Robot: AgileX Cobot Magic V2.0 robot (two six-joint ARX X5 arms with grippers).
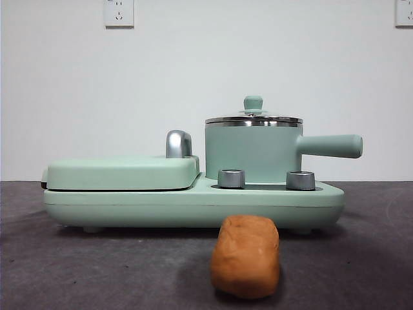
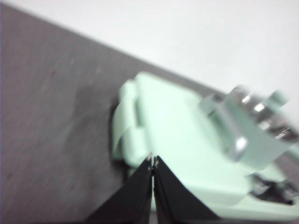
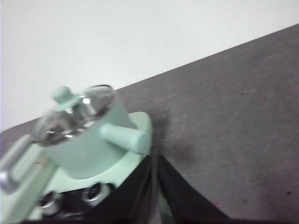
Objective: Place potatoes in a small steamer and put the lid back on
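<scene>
Both grippers, left gripper [image 2: 153,161] and right gripper [image 3: 154,158], are hanging above the table with jaws pressed together, holding nothing. Front view: potato [image 1: 246,256] is lying at 6 o'clock of the steamer [image 1: 253,154], whose lid [image 1: 253,119] is sitting on top

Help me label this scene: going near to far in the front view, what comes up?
potato → dial knobs on the green cooker base → small steamer with its lid on → wall with sockets.
</scene>
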